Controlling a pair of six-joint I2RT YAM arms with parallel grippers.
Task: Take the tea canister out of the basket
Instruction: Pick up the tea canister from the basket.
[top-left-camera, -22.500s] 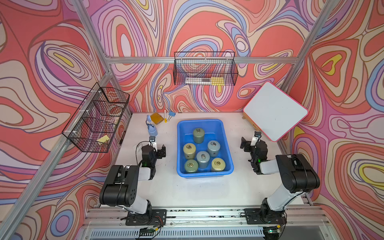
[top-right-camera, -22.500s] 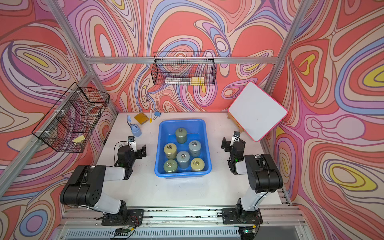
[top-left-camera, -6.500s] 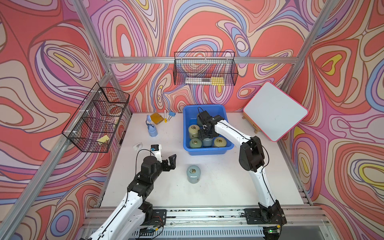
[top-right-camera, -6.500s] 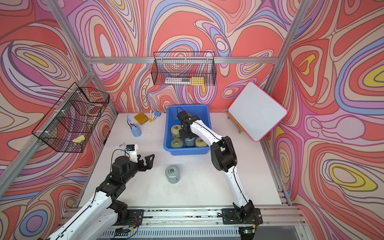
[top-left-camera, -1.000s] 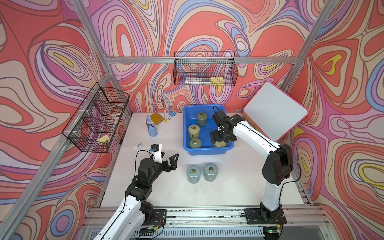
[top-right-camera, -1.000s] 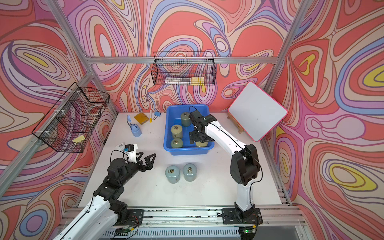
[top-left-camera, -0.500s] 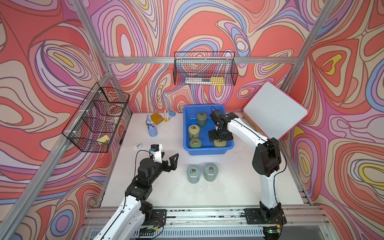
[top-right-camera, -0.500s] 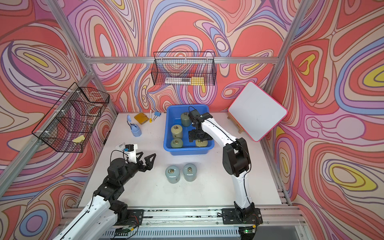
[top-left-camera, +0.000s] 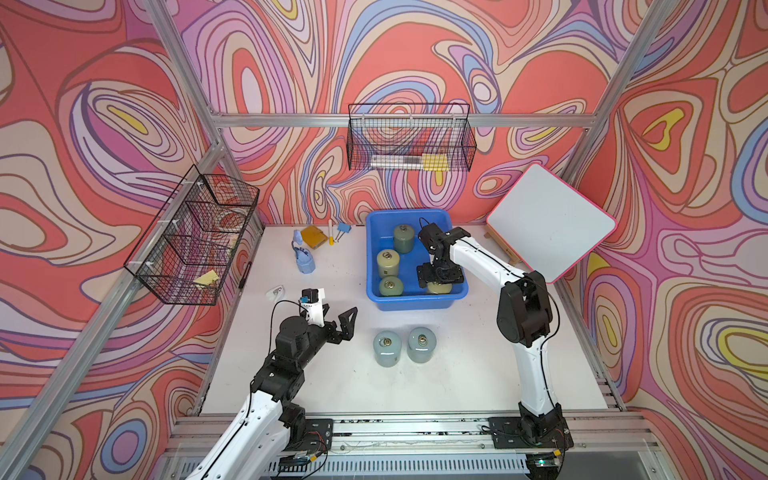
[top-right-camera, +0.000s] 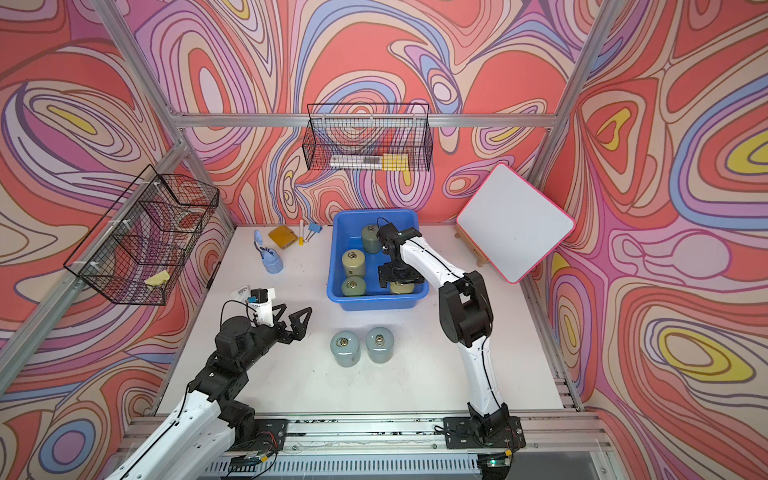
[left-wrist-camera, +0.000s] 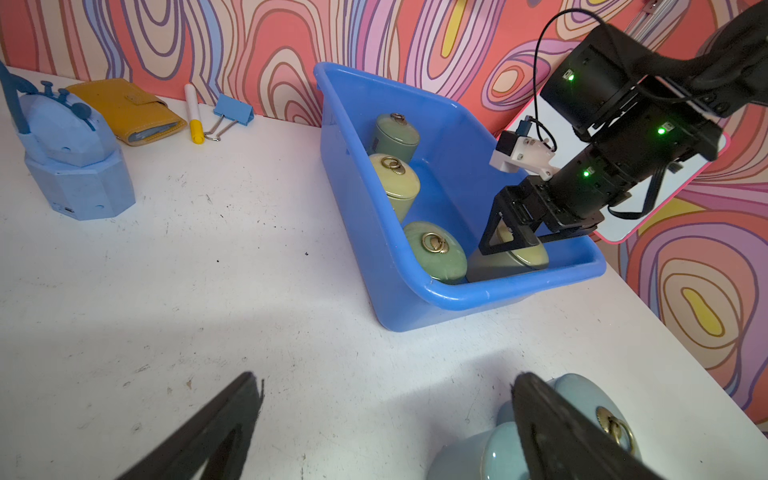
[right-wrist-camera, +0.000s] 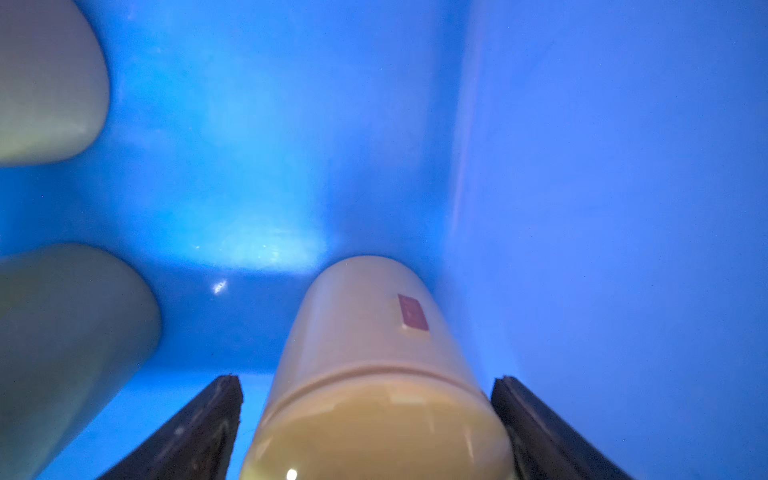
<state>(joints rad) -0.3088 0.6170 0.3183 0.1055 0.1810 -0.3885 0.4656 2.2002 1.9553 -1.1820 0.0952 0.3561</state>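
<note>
Inside the patterned test cell, the right gripper (top-left-camera: 439, 277) reaches down into the blue basket (top-left-camera: 415, 302) at the far middle of the table. Its fingers are spread to either side of a cream-yellow tea canister (right-wrist-camera: 361, 324) standing in the basket's near right corner, just beside the right wall. In the right wrist view a sliver of blue shows between one finger and the canister, so the jaws do not look pressed home; on the other side I cannot tell whether finger and canister touch. The canister rests on the basket floor, apparently upright, with its long axis vertical, its lid pointing up into the gripper and a small red patch on its side. By my reckoning the job is partway done: a blue-grey canister (top-left-camera: 387, 348) and a second blue-grey canister (top-left-camera: 422, 345) stand side by side on the table nearer than the basket, while two green canisters (top-left-camera: 388, 262) and a cream-yellow one line its left side and far end. Clamping, lifting and carrying out are all to come for this one. The left gripper (top-right-camera: 296, 311) hangs wide apart and empty, left of the pair
</note>
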